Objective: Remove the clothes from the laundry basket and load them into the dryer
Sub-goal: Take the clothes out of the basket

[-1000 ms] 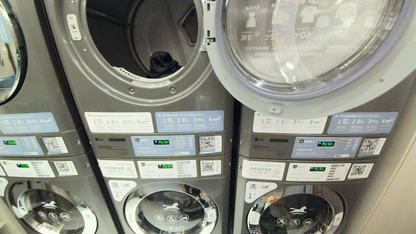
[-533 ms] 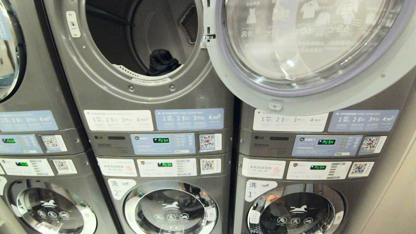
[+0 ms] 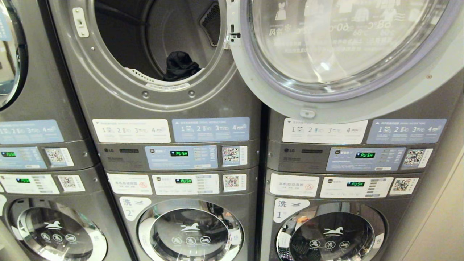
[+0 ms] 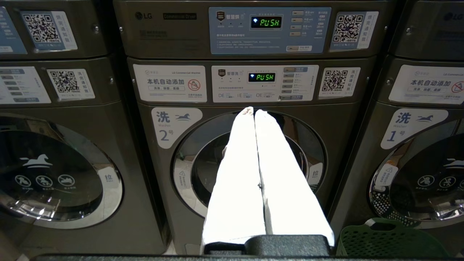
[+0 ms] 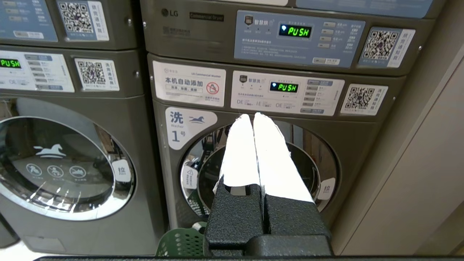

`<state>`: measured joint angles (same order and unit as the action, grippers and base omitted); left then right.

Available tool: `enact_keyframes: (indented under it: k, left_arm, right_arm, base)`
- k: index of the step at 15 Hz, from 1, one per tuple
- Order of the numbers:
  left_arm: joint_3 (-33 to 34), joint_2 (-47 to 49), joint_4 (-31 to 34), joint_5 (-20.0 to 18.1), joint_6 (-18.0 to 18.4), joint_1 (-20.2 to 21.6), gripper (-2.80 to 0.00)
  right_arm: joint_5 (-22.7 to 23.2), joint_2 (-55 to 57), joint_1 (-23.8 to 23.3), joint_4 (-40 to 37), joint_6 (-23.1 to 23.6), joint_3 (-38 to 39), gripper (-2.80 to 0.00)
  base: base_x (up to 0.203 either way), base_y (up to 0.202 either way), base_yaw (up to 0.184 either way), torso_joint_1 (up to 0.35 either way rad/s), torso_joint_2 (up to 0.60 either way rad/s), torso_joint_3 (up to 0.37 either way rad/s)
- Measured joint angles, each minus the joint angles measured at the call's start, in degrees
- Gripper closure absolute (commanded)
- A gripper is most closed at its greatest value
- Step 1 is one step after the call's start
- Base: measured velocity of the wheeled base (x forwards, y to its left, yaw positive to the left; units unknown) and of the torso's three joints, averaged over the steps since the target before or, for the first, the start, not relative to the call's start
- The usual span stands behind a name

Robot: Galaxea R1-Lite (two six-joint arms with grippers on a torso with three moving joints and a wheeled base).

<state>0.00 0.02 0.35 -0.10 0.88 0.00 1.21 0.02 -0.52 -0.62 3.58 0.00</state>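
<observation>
One dark garment in the drum; basket low, both grippers empty.

One dark garment (image 3: 180,65) lies at the front lip of the open dryer (image 3: 159,47), door (image 3: 326,54) swung to the right. Laundry basket (image 4: 389,241), green mesh, sits on the floor below the washers, between the arms: at the near edge of both wrist views, contents not visible. Left gripper (image 4: 254,111) and right gripper (image 5: 250,116) both have fingers pressed together, holding nothing, pointing level at the washer doors. Judgement: basket lies below and slightly ahead of either gripper; neither arm is clearly nearer; next move must go downward.
</observation>
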Motion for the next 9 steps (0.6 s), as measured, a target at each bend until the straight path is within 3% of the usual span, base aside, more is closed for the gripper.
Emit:
enact_keyframes:
  k: [9]
  left_arm:
    - [0.0, 0.0, 0.0, 0.0, 0.0, 0.0, 0.00]
  right_arm:
    - [-0.1, 0.0, 0.0, 0.0, -1.3, 0.0, 0.00]
  base:
    - [0.000, 0.000, 0.000, -0.112, 0.25, 0.135]
